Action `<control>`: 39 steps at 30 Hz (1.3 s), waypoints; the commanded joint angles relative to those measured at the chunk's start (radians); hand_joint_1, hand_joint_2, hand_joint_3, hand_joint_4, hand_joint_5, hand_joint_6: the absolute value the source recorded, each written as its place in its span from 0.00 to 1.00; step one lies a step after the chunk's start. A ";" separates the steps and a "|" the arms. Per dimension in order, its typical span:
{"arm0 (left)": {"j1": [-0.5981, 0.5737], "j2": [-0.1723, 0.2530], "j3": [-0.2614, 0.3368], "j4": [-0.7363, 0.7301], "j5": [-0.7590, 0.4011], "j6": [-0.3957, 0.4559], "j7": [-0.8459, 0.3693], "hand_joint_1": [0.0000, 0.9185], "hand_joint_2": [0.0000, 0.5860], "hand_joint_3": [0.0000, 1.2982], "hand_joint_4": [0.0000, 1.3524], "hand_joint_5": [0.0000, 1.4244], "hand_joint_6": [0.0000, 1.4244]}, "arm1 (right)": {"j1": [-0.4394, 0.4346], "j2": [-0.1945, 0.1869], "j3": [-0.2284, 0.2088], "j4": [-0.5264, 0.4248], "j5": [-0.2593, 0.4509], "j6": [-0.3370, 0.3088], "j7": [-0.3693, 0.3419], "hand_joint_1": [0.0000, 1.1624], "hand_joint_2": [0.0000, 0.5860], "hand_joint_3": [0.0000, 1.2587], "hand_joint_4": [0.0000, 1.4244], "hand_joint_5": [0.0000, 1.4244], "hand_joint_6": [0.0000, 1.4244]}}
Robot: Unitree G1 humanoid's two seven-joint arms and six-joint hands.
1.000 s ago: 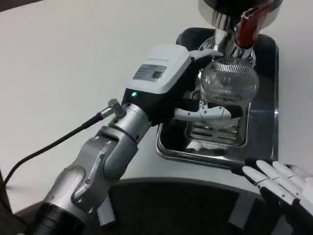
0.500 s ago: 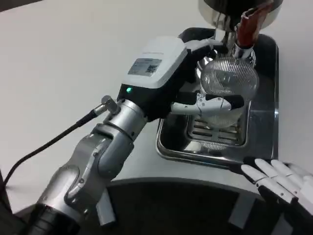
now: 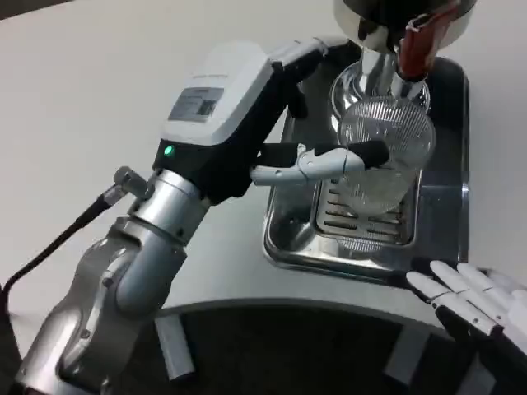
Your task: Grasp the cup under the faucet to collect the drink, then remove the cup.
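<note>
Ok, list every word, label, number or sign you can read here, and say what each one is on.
No text is legible.
Label on the white back of the left hand: printed lines and a small dark square, perhaps a code, too blurred to read.
Green light near that hand's wrist: a lit dot, not text.
Cup, faucet, tray: no markings visible.

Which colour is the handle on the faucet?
Red, seen in the head view.

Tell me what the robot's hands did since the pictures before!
The left hand pulled back to the left, away from the clear cup. Before, its fingers wrapped the cup; now only one finger reaches to the cup's side, so it seems to have let go. The cup stayed on the metal tray under the faucet. The right hand stayed resting, open, by the table's edge.
</note>
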 commanded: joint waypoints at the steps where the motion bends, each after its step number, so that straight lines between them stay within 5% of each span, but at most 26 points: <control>1: 0.092 0.029 0.058 -0.124 -0.030 0.003 -0.027 0.17 0.15 0.25 0.24 0.44 0.76 | -0.005 0.001 -0.005 -0.010 0.010 0.009 -0.005 0.36 0.73 0.07 0.00 0.00 0.00; 14: 0.153 0.042 0.239 -0.369 -0.274 0.041 -0.132 0.08 0.18 0.33 0.33 0.37 0.58 | -0.078 0.003 0.016 0.011 -0.012 0.077 -0.005 0.36 0.73 0.07 0.00 0.00 0.00; 17: 0.108 0.043 0.250 -0.382 -0.368 0.085 -0.194 0.06 0.19 0.34 0.34 0.35 0.46 | -0.087 0.005 0.032 0.015 -0.026 0.088 -0.007 0.36 0.73 0.08 0.00 0.00 0.00; 28: -0.177 0.031 0.179 -0.300 -0.693 0.381 -0.496 0.00 0.24 0.24 0.18 0.22 0.30 | -0.075 0.025 0.054 -0.002 -0.042 0.099 -0.015 0.36 0.73 0.08 0.00 0.00 0.00; 39: -0.284 0.013 0.131 -0.302 -0.774 0.502 -0.596 0.00 0.24 0.18 0.10 0.17 0.24 | -0.031 0.036 0.013 -0.011 -0.013 0.083 -0.032 0.36 0.73 0.08 0.00 0.00 0.00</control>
